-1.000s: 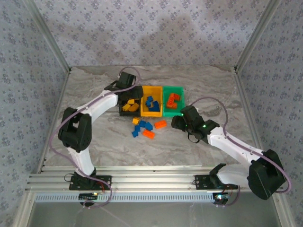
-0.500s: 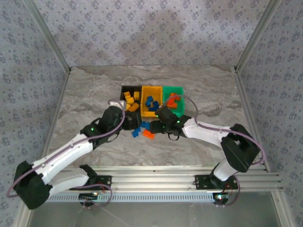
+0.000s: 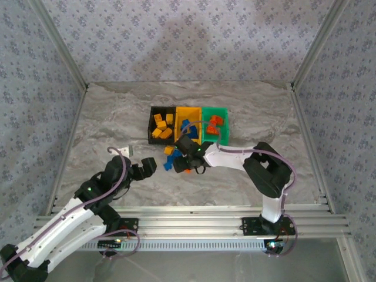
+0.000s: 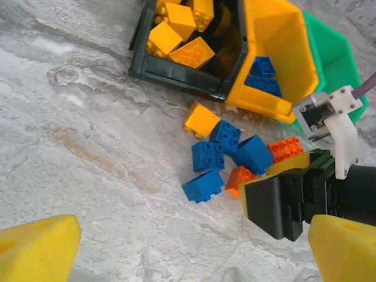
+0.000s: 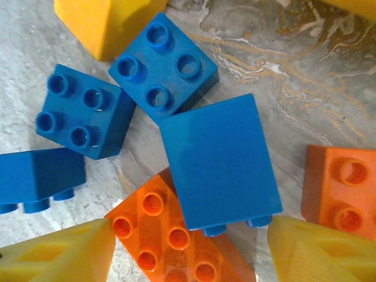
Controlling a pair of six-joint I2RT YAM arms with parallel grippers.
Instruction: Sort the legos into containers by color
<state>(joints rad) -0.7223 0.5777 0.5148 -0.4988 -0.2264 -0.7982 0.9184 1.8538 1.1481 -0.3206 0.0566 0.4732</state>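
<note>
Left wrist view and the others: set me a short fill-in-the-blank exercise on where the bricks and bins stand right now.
The sorted yellow bricks lie in the ___ bin. The yellow-orange bin holds only ___ bricks. The loose pile on the table counts ___ blue bricks. The right claw hangs over that pile with its jaws ___.
Missing words: black; blue; four; open.
</note>
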